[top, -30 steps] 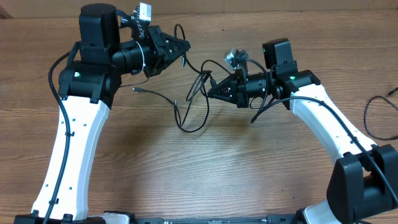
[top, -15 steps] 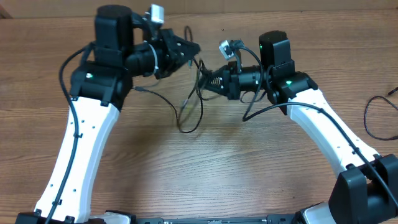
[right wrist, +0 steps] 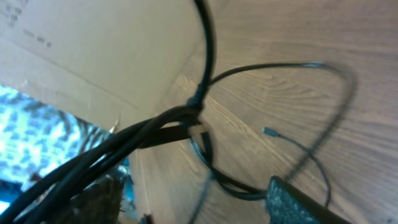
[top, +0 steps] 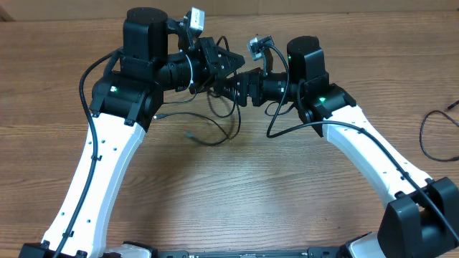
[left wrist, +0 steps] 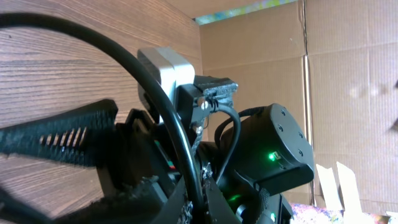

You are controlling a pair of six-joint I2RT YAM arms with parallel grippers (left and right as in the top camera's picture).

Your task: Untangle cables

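The cables are thin black cords hanging in loops from between the two grippers down to the table, with a small plug lying on the wood. My left gripper is raised at the back centre and shut on one black cable, which arcs down into its jaws. My right gripper points left, just under and in front of the left one. Its fingers stand wide apart. Several strands meet at a knot and run between them, touching neither pad that I can see.
Another black cord lies alone at the table's right edge. A cardboard wall stands behind the table. The right arm's own thick wire loops beneath its wrist. The two grippers are nearly touching.
Both arms have moved towards each other until the grippers almost meet. The right gripper has opened off the cable. The hanging loops have shifted left and back.
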